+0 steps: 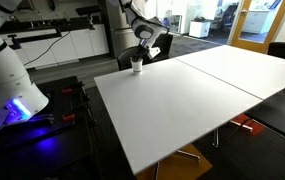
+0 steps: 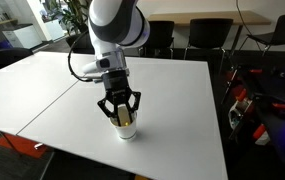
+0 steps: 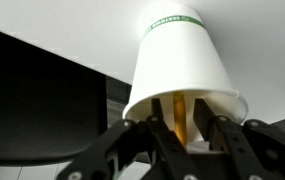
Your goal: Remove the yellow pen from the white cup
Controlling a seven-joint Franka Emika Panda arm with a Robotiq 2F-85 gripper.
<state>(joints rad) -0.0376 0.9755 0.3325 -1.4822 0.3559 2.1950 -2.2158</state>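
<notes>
In an exterior view the white cup (image 1: 137,66) stands upright near the desk (image 1: 202,100) edge, with the gripper (image 1: 144,52) tilted over it. In an exterior view the fingers (image 2: 108,110) reach down inside the cup's rim. The wrist view shows the yellow pen (image 3: 180,112) standing inside the cup, between the parted jaws and not clearly pinched.

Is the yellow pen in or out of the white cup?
In: the wrist view shows the yellow pen standing inside the white cup.
</notes>
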